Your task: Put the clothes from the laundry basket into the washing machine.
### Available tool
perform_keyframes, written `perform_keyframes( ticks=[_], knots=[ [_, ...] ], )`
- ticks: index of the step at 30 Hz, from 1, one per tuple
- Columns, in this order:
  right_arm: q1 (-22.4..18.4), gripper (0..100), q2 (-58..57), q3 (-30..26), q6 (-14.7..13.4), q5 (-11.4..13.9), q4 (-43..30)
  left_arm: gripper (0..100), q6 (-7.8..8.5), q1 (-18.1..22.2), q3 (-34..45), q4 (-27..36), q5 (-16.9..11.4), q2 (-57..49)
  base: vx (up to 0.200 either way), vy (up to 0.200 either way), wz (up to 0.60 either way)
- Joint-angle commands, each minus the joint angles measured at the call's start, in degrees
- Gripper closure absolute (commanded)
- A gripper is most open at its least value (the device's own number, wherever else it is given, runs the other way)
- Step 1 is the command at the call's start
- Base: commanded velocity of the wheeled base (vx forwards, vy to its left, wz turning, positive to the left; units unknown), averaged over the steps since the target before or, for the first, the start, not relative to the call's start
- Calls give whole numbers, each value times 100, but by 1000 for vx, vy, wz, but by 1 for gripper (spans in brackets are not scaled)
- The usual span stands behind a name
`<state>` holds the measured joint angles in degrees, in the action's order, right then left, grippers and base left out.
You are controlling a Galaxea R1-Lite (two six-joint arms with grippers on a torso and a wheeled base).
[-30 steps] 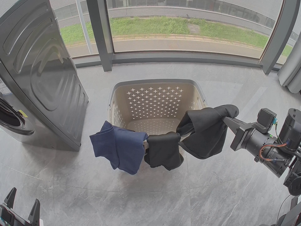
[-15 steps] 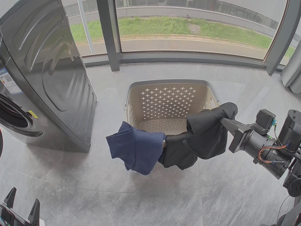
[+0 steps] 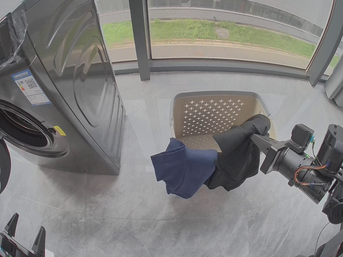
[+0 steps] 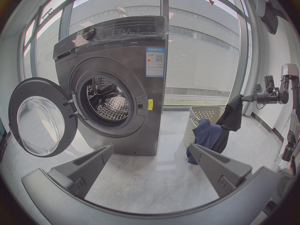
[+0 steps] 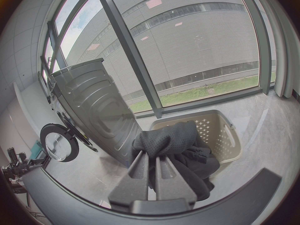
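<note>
The left gripper [image 4: 150, 148] waits low, its fingers wide apart, holding nothing. The right gripper [image 5: 151, 156] pinches the black cloth [image 3: 237, 150] tight. The cloth hangs over the basket [image 3: 214, 93] rim beside the blue cloth [image 3: 184, 168]. The head camera has moved toward the washing machine [image 3: 82, 72], so I think the carry is starting. The left wrist view shows the round door [image 4: 42, 116] open and no clothes in the drum [image 4: 107, 99]. The head view catches the drum's edge from the side.
</note>
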<state>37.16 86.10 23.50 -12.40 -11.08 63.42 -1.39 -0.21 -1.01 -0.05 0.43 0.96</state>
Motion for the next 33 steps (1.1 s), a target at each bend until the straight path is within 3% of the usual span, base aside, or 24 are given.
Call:
perform_keyframes(
  ticks=[1,33],
  knots=[
    [20,100,12,14,1,9,4,0,-2,3,101,-4,1,-88,0,200,0],
    [37,100,3,58,9,9,13,0,-2,3,101,-4,1,-88,0,188,0]
  ],
)
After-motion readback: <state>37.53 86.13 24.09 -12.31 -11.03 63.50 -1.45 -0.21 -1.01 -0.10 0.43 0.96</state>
